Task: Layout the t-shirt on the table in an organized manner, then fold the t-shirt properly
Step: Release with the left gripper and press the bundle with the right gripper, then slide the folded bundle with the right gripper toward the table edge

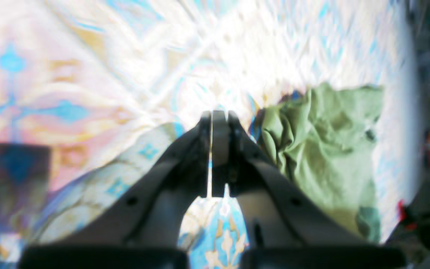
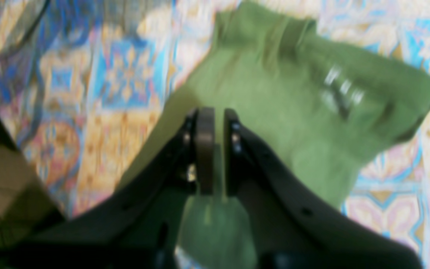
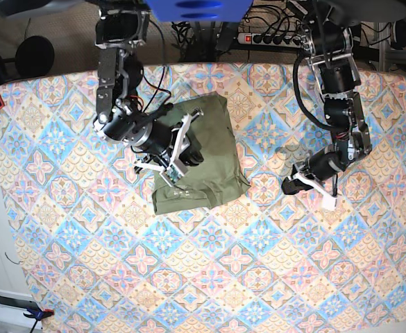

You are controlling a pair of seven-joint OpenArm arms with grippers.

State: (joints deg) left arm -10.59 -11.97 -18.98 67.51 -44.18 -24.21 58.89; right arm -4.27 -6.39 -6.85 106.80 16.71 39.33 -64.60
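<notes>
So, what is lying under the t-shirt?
The t-shirt lies mostly flat on the table, whose patterned cloth shows all around it. Whatever is directly beneath the fabric is covered. The right gripper is over its left part.

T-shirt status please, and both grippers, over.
Right gripper shut, empty, above t-shirt. Left gripper shut, empty, beside it. T-shirt mostly flat on table. Nothing in the way.
</notes>
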